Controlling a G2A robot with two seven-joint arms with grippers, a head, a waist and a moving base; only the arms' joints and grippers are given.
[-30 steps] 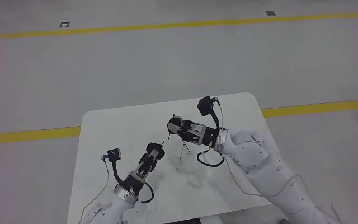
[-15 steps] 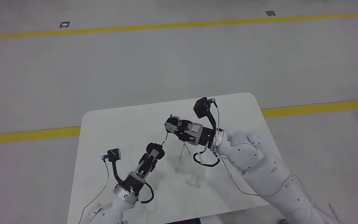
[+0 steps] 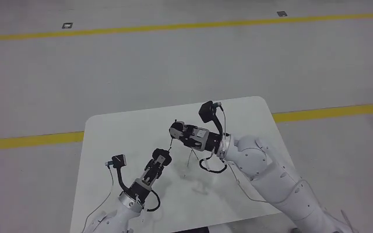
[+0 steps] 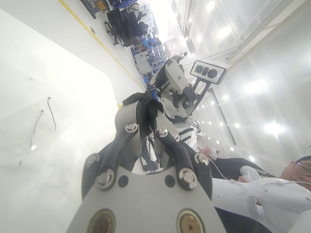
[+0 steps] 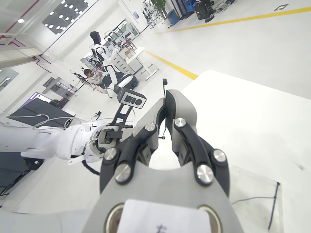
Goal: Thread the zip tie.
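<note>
Right hand is over mid bench, fingers clamped on the black zip tie; the tie's head sticks out past the fingertips and the strap runs back between the pads. Left hand sits near it on the robot's side, not touching, with its black pads pressed together, and I can't tell whether anything is between them. Two spare ties lie on a clear sheet on the bench, just beside the left hand and under the right arm.
</note>
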